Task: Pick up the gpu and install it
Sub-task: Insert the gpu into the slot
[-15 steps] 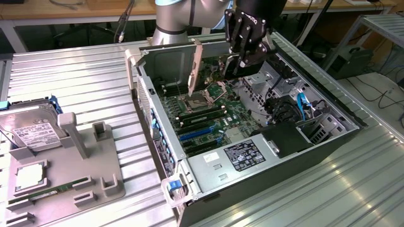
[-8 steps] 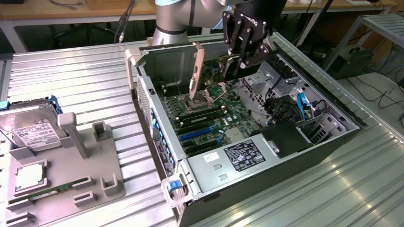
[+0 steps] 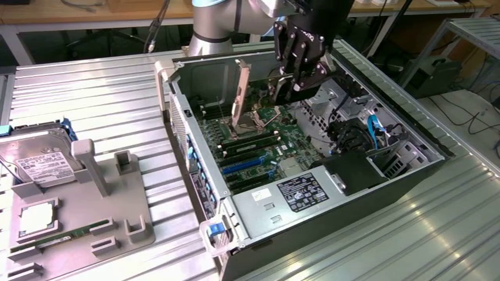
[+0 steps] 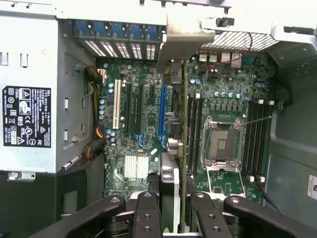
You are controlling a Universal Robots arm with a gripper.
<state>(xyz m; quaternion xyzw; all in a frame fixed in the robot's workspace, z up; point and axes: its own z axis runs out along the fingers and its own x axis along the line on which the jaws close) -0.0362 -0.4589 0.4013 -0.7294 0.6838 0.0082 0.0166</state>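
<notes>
My pincer [image 3: 301, 79] is clenched on the gpu [image 4: 174, 144], which hangs on edge directly beneath it, above the motherboard [image 4: 148, 126]. The card's long axis runs parallel to the motherboard's blue slot [image 4: 162, 111], just beside it, with the bracket toward the case's rear wall. I judge the room tight, with the memory sticks [image 4: 194, 129] close alongside.

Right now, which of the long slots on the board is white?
The white slot is the one closest to the silver power supply. Next to it come black slots, then a blue slot.
</notes>
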